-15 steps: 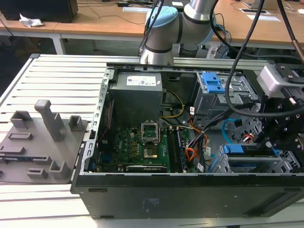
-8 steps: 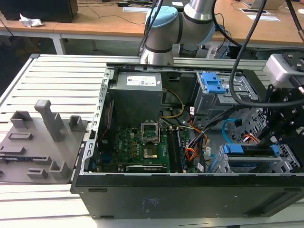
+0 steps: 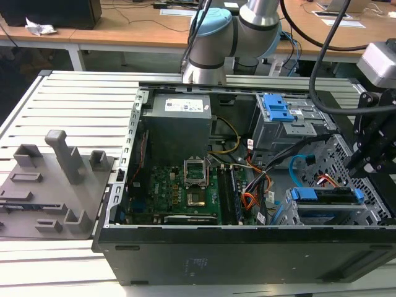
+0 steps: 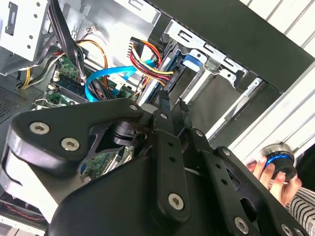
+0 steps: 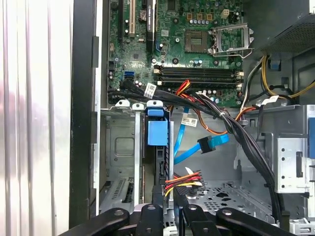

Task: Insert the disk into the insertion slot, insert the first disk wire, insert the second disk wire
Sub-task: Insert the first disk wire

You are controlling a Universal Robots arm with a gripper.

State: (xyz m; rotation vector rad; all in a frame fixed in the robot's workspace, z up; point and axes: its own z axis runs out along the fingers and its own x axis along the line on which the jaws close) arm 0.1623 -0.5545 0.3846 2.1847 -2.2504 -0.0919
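Disk (image 3: 325, 197) sits in the insertion slot (image 3: 322, 218), at the case's (image 3: 247, 253) near corner on the exterior view's right, so I'd call step one done. My gripper (image 5: 167, 192) is right at the first disk wire (image 5: 186, 179), whose plug end is against the disk. I can't tell if the gripper is clamped on it. Second disk wire (image 5: 181, 137) hangs loose, plug unmated, not yet done.
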